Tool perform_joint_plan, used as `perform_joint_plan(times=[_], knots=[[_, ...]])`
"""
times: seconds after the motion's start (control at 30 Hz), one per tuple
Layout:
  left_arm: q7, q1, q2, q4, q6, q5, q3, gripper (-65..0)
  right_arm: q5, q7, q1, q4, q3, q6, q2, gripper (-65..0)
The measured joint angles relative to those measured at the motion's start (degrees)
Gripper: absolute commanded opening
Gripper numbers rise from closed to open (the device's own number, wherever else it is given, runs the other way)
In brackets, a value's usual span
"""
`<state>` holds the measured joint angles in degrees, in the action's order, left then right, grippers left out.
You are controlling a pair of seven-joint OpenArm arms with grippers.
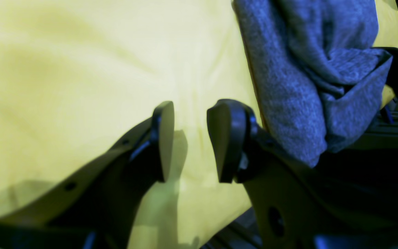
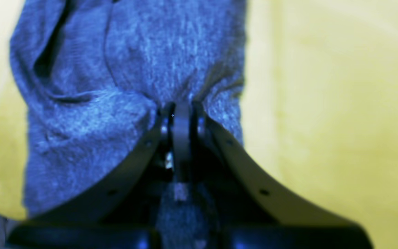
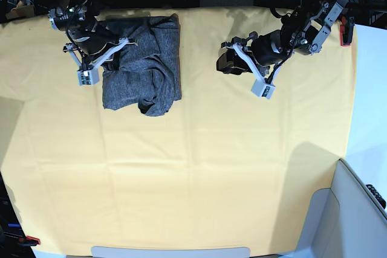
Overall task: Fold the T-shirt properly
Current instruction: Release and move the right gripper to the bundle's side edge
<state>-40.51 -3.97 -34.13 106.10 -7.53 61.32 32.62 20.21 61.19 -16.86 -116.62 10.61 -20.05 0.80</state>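
Blurred right gripper [image 2: 181,114] fingers clench the T-shirt [image 3: 144,64] — a bunched grey heap near the surface's far-left corner, its edge partly hidden by the arm; left gripper [image 1: 190,140] fingers are released.

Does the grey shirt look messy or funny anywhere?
Yes. The heathered dark grey knit shirt is folded into a rough block, but its near edge bulges and looks rumpled, not square. The right gripper is shut on its fabric, puckering it. The yellow-orange cloth underneath shows only soft creases.

Right gripper [image 2: 181,114] clamped shut, arm reaching in from the far edge; left gripper [image 1: 190,138] hovered, jaws apart, holding nothing.
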Motion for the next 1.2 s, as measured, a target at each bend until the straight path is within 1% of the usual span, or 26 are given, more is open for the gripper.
perform_joint_plan(times=[0.2, 0.3, 0.4, 0.6, 0.8, 0.83, 0.9, 0.97, 1.03, 1.1, 1.2], knots=[[0.0, 0.0, 0.0, 0.0, 0.0, 0.0, 0.0, -44.4, 0.5, -0.2, -1.1, 0.0, -9.6, 0.2, -0.3, -65.0], [-0.1, 0.0, 0.0, 0.0, 0.0, 0.0, 0.0, -44.4, 0.7, -0.3, -1.6, 0.0, -11.2, 0.2, -0.5, -65.0], [0.0, 0.0, 0.0, 0.0, 0.0, 0.0, 0.0, -44.4, 0.7, -0.3, -2.1, 0.0, -10.3, 0.2, -0.7, -65.0], [0.0, 0.0, 0.0, 0.0, 0.0, 0.0, 0.0, -44.4, 0.7, -0.2, -2.5, 0.0, -5.3, 0.2, -3.4, -65.0], [0.0, 0.0, 0.0, 0.0, 0.0, 0.0, 0.0, -44.4, 1.0, -0.3, -3.3, 0.0, -1.8, 0.2, -3.4, -65.0], [0.0, 0.0, 0.0, 0.0, 0.0, 0.0, 0.0, -44.4, 0.9, -0.3, -3.3, 0.0, -1.7, 0.2, -3.4, -63.9], [0.0, 0.1, 0.0, 0.0, 0.0, 0.0, 0.0, -44.4, 1.1, -0.3, -3.3, 0.0, -1.3, 0.2, -3.2, -58.5], [0.0, 0.2, 0.0, 0.0, 0.0, 0.0, 0.0, -44.4, 3.5, -0.2, -3.3, 0.0, -1.2, 0.2, -3.2, -51.4], [0.0, 0.2, 0.0, 0.0, 0.0, 0.0, 0.0, -44.4, 7.3, 0.0, -3.1, 0.0, -1.2, 0.2, -3.4, -45.5], [0.0, 0.2, 0.0, 0.0, 0.0, 0.0, 0.0, -44.4, 10.1, 0.3, -2.4, 0.0, -1.2, 0.2, -4.5, -41.9], [0.0, 0.1, 0.0, 0.0, 0.0, 0.0, 0.0, -44.4, 15.3, 0.2, 0.1, -0.1, -0.5, 0.2, -7.3, -41.5]])
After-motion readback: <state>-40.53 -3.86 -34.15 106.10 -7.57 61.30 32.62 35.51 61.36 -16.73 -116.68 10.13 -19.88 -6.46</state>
